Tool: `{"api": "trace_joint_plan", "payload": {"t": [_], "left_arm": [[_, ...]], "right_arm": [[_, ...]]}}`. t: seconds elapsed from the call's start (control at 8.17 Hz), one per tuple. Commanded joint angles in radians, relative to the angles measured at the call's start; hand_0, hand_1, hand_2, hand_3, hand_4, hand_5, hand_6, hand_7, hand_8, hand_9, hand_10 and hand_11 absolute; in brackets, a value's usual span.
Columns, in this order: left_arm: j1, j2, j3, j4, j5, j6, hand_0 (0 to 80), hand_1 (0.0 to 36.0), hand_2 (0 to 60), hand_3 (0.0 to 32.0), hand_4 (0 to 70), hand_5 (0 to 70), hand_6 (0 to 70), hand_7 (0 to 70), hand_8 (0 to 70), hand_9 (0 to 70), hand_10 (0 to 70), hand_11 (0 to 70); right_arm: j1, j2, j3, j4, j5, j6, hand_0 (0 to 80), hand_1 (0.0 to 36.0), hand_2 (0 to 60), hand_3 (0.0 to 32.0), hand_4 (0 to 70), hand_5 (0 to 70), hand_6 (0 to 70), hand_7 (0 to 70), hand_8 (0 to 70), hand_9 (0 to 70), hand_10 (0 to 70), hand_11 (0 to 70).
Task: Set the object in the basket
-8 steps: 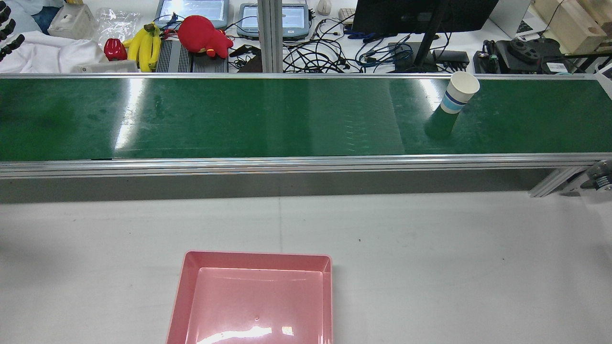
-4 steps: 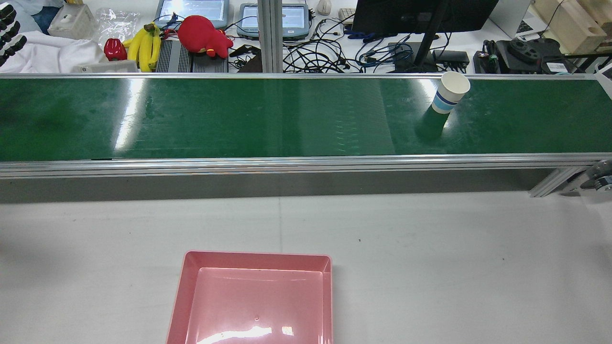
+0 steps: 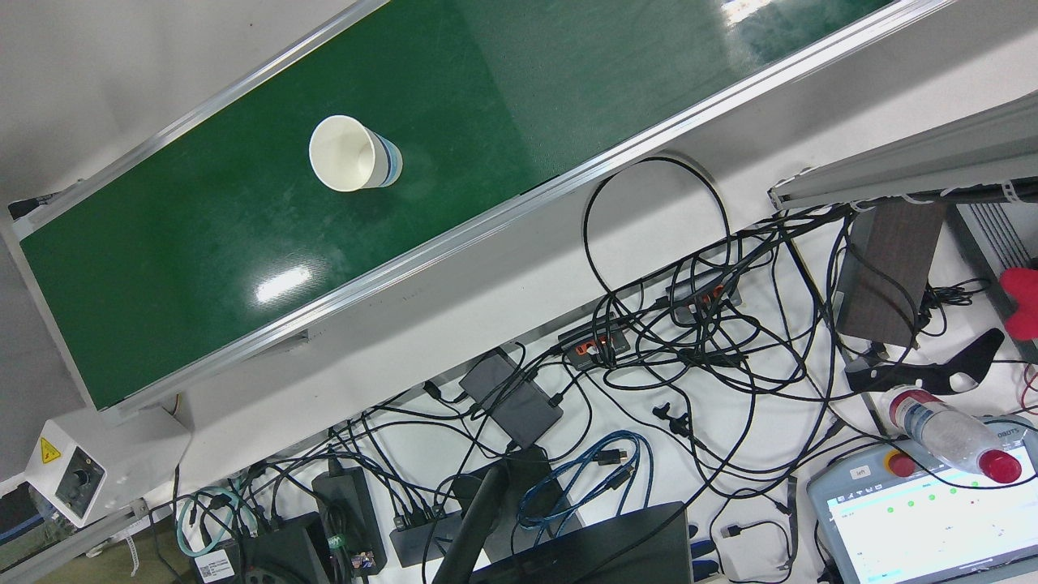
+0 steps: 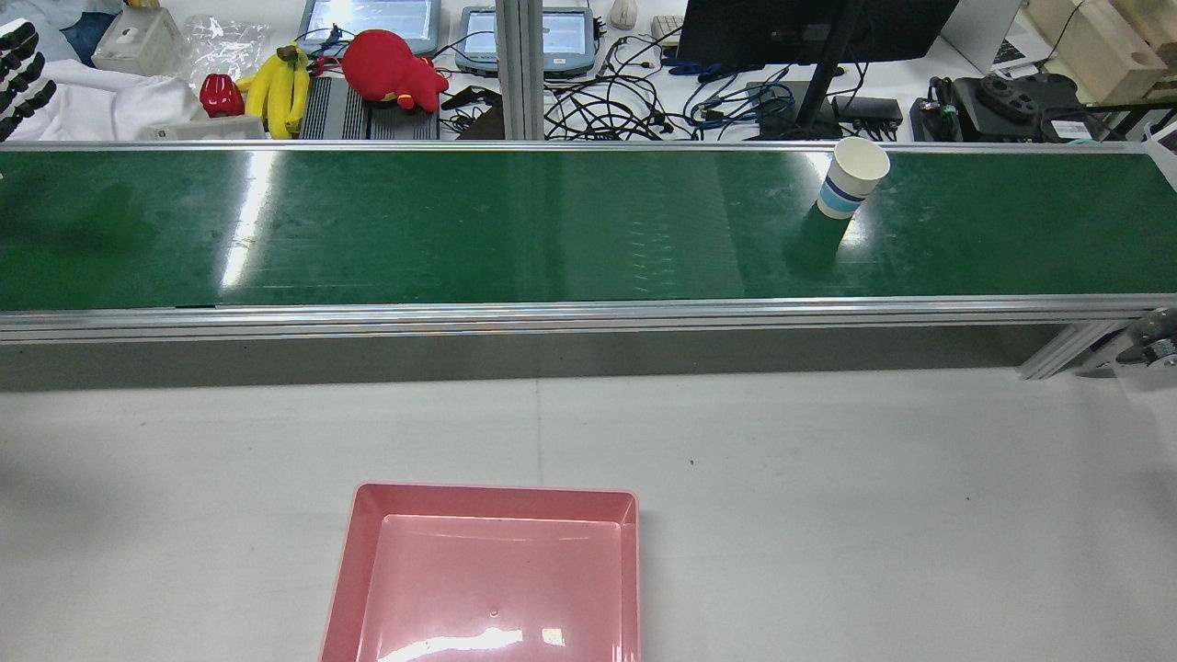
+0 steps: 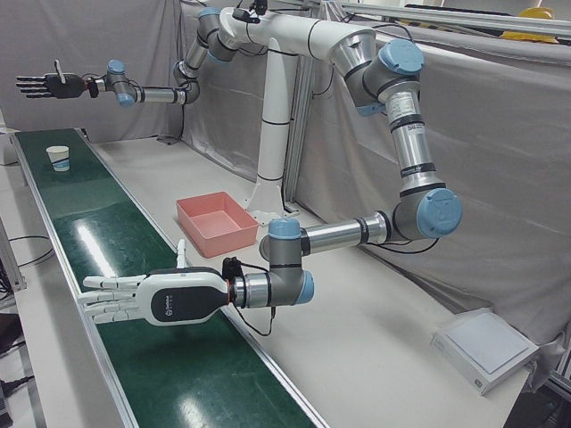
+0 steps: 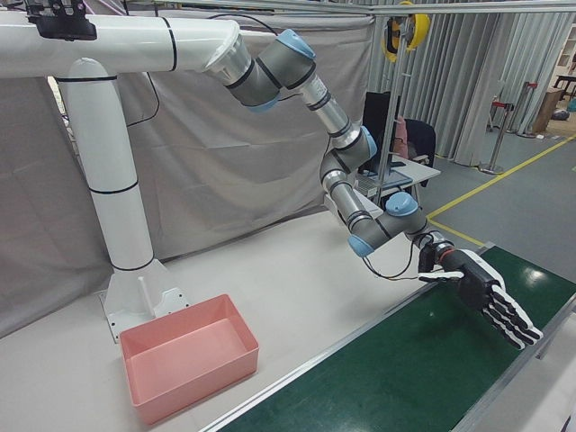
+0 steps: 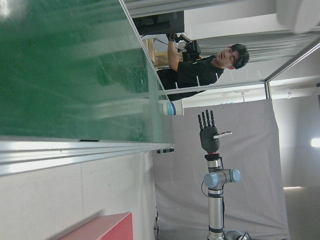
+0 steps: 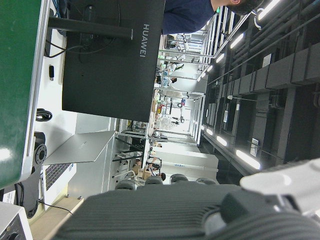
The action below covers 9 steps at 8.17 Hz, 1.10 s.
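The cup (image 4: 853, 178) stands upright on the belt (image 4: 460, 230). Above the belt, the left hand (image 5: 147, 297) and the right hand (image 6: 486, 292) hang with fingers spread, both empty.

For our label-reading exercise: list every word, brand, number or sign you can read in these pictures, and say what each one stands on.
"HUAWEI": on the back of the black monitor, right hand view.
"left": on a small tag on the teach pendant, front view.
Yellow warning triangle, no words: on the white control box, front view.
Print on the plastic bottle and on the pendant's screen: too small to read.
Paper cup: blue bands only, no text.
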Motion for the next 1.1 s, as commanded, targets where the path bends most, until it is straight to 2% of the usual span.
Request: {"api": "trace_joint_plan", "payload": {"t": [0.0,0.98], "left_arm": [[-0.001,0.001,-0.004,0.004,0.034,0.004,61.3,7.0,0.0,0.0,0.5,10.2,0.3,0.0,0.0,0.0,1.2,4.0],[-0.008,0.004,-0.003,0.002,0.034,0.013,58.9,5.9,0.0,0.0,1.3,11.3,0.7,0.0,0.0,0.0,1.9,4.8]], "right_arm": [[0.0,0.0,0.001,0.0,0.0,0.0,0.0,0.0,0.0,0.0,0.0,0.0,0.0,0.0,0.0,0.0,0.0,0.0],[0.002,0.0,0.002,0.0,0.0,0.0,0.0,0.0,0.0,0.0,0.0,0.0,0.0,0.0,0.0,0.0,0.0,0.0]]}}
